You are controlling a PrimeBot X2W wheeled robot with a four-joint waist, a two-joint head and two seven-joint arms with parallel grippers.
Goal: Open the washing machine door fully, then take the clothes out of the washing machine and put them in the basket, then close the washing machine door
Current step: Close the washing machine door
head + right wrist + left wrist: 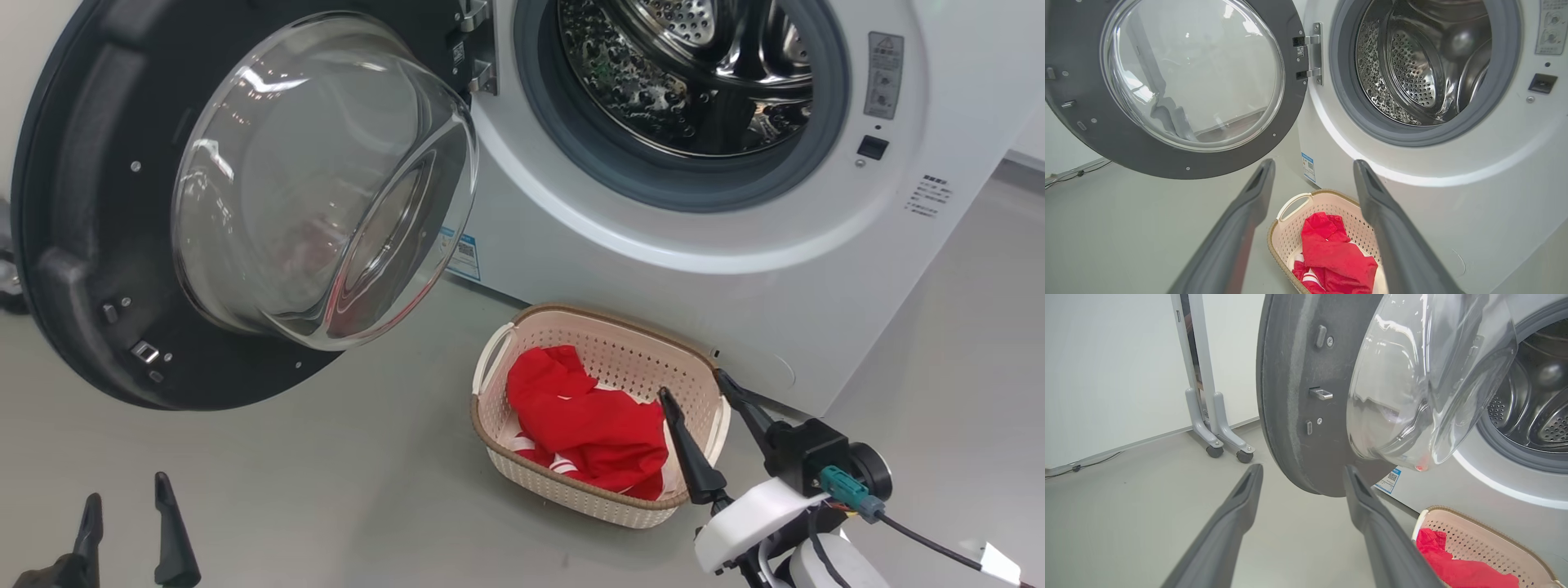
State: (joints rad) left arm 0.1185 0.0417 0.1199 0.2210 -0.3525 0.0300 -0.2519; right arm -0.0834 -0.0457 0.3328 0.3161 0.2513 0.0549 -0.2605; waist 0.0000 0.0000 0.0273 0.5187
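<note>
Clothes [588, 425], soft and light, lie in the basket [604, 327] at six o'clock below the washing machine [735, 286]. Left gripper [126, 490] and right gripper [691, 384] both gape empty. Wide open at nine o'clock, the washing machine door [90, 245] looks stiff and hinged, its glass slippery, so I'd push the dark outer rim.

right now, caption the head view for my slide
Door open, drum empty, red clothes in basket, left gripper and right gripper open
</note>
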